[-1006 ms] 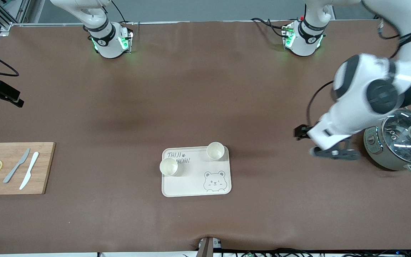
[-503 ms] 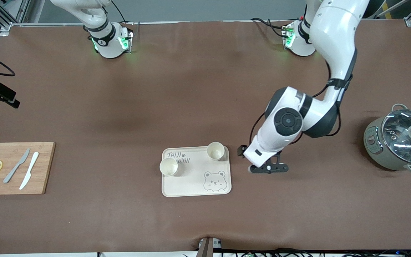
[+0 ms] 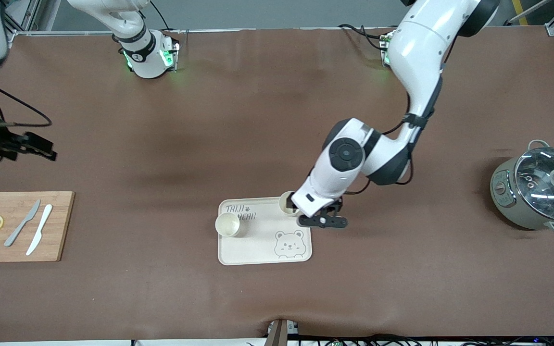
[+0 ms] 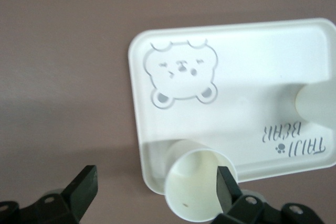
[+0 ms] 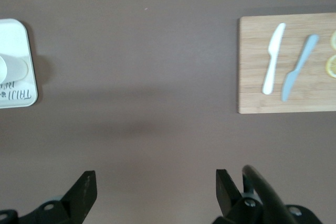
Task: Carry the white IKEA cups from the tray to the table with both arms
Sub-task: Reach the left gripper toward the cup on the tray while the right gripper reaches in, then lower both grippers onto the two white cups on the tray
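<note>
Both sets of jaws stand spread wide, gripping nothing. The left gripper [image 3: 322, 220] hangs over the tray's edge at one white cup [image 4: 195, 191], which stands in the tray's corner toward the left arm's end, farther from the front camera. The other cup [image 3: 227, 224] sits at the tray's edge toward the right arm's end. The cream tray [image 3: 258, 247] reads "TAIJI BEAR" beside a paw mark, with an embossed bear face [image 3: 289, 243]. The right gripper [image 5: 152, 195] hovers over bare brown desk [image 3: 161, 288] near the cutting board [image 3: 56, 230].
</note>
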### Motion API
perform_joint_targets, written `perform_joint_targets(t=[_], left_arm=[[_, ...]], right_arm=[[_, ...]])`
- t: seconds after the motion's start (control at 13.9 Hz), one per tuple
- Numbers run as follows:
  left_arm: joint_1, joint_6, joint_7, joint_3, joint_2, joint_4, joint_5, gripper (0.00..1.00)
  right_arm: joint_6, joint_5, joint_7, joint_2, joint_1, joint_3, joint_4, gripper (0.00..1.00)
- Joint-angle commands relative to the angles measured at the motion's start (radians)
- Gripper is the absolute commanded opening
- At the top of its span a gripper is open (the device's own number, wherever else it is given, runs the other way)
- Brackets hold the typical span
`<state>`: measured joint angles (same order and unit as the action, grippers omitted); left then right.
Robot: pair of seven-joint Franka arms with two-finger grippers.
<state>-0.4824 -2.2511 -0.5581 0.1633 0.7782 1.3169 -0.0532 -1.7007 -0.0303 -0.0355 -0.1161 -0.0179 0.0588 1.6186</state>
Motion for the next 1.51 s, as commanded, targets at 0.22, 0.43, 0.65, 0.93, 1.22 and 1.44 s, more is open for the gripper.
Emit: perform_joint_targets(t=[0.22, 0.43, 0.65, 0.93, 1.22, 1.44], left_arm=[[-0.032, -0.013, 0.000, -0.010, 0.033, -0.002, -0.004, 1.00], [-0.024, -0.013, 0.012, -0.010, 0.038, -0.002, -0.007, 1.00], [-0.031, -0.056, 0.023, -0.011, 0.073, -0.005, -0.010, 1.00], [-0.044, -0.073, 0.026, -0.011, 0.102, -0.004, -0.056, 1.00], [-0.044, -0.107, -0.023, -0.010, 0.116, -0.005, -0.062, 0.47], [-0.032, -0.105, -0.029, -0.011, 0.110, -0.005, -0.080, 0.00]], right_arm=[[-0.031, -0.103, 0.112, -0.186, -0.048, 0.003, -0.134, 1.00], [-0.118, -0.103, 0.225, -0.252, -0.100, 0.003, -0.148, 1.00], [-0.207, -0.123, 0.345, -0.319, -0.155, 0.003, -0.166, 1.00], [-0.298, -0.120, 0.498, -0.462, -0.243, 0.004, -0.269, 1.00], [-0.390, -0.108, 0.609, -0.559, -0.332, 0.007, -0.309, 1.00], [-0.462, -0.082, 0.696, -0.608, -0.381, 0.010, -0.310, 1.00]])
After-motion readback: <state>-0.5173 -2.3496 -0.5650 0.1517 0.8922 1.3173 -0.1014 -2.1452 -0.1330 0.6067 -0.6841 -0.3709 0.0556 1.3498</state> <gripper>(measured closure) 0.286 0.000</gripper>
